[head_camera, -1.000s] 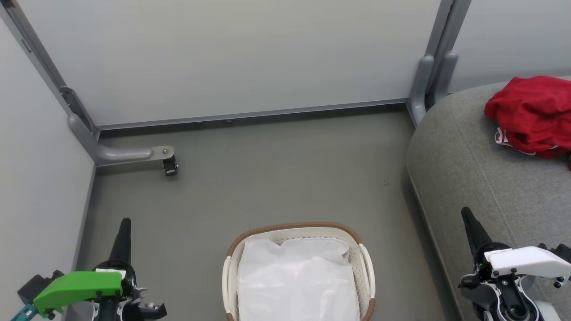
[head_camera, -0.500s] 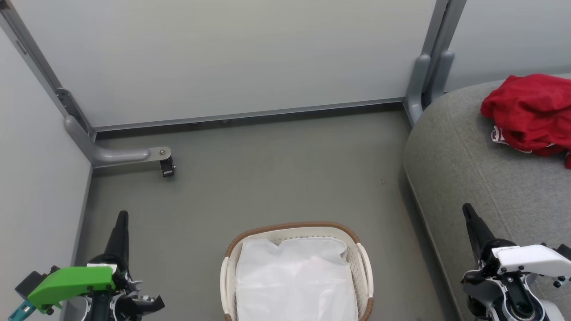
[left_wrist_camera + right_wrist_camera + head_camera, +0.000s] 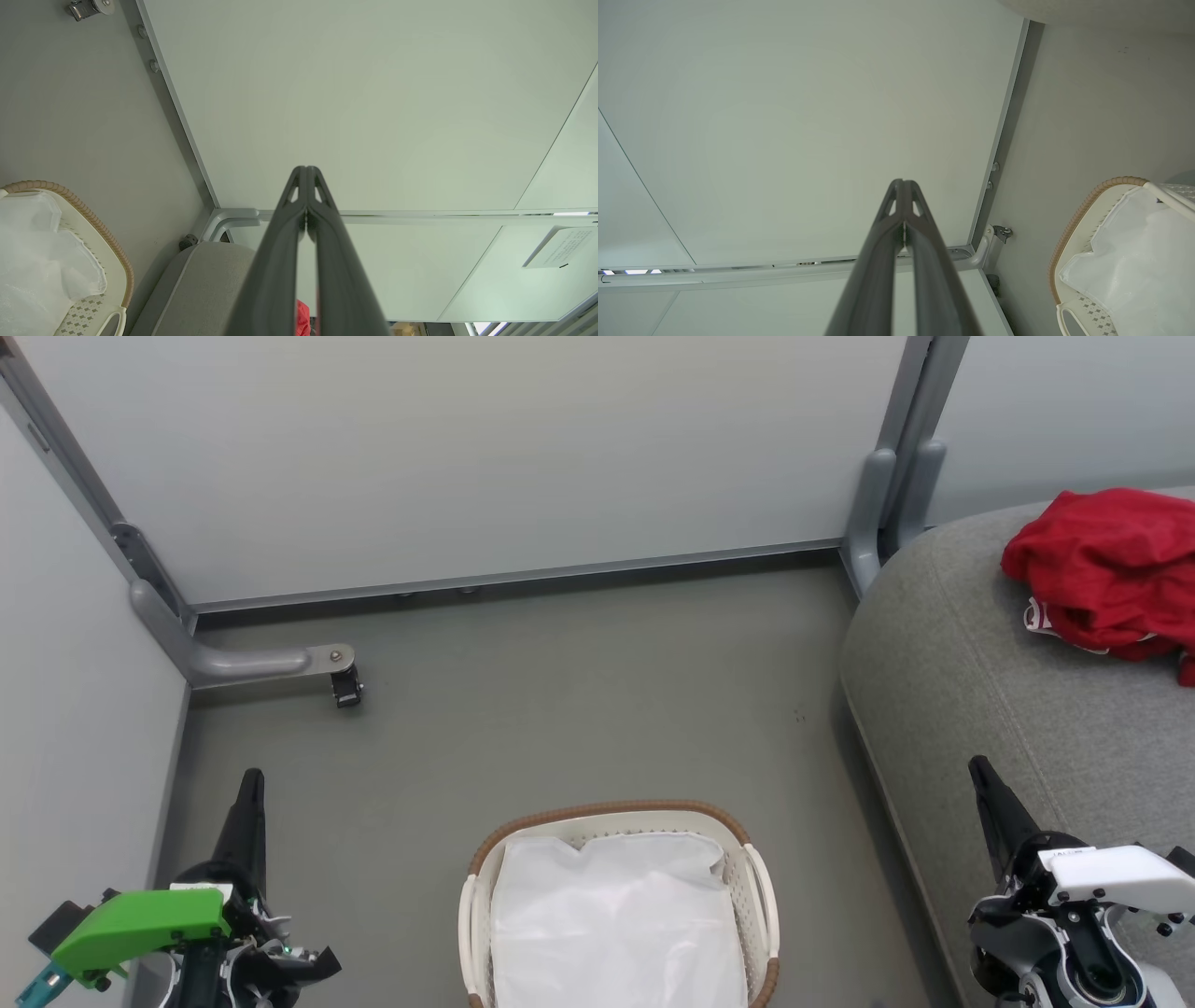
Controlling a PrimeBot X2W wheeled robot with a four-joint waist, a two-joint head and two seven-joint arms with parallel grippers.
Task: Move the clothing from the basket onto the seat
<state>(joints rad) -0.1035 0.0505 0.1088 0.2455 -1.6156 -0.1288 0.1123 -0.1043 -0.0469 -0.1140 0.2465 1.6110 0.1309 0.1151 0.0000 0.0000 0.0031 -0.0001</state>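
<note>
Judging by how things lie, we take the carrying step to be done. The clothing (image 3: 1102, 565) sits in a red heap on the seat (image 3: 971, 700), toward its far right corner. The basket (image 3: 611, 809) stands on the floor (image 3: 560, 709), apart from the seat's rounded edge, and holds nothing we can see but its white liner (image 3: 616, 924). The left fingers (image 3: 248, 812) are pressed together on nothing at the lower left of the head view. The right fingers (image 3: 995, 798) are likewise shut and bare over the seat's near edge; both wrist views confirm the tips meet. What remains, we think, is only a check and a retreat. We cannot see under the liner's folds, so if a garment hides there, one arm would have to spread its fingers and reach down into the basket. Otherwise the arms need only settle clear of both basket and seat. Against the picture of a second ago, the whole head view has slid a little leftward, which we read as the camera turning. The clothing lies as it did on the seat and the basket stands as it did, while the left fingers' tip shows somewhat higher in the view.
</note>
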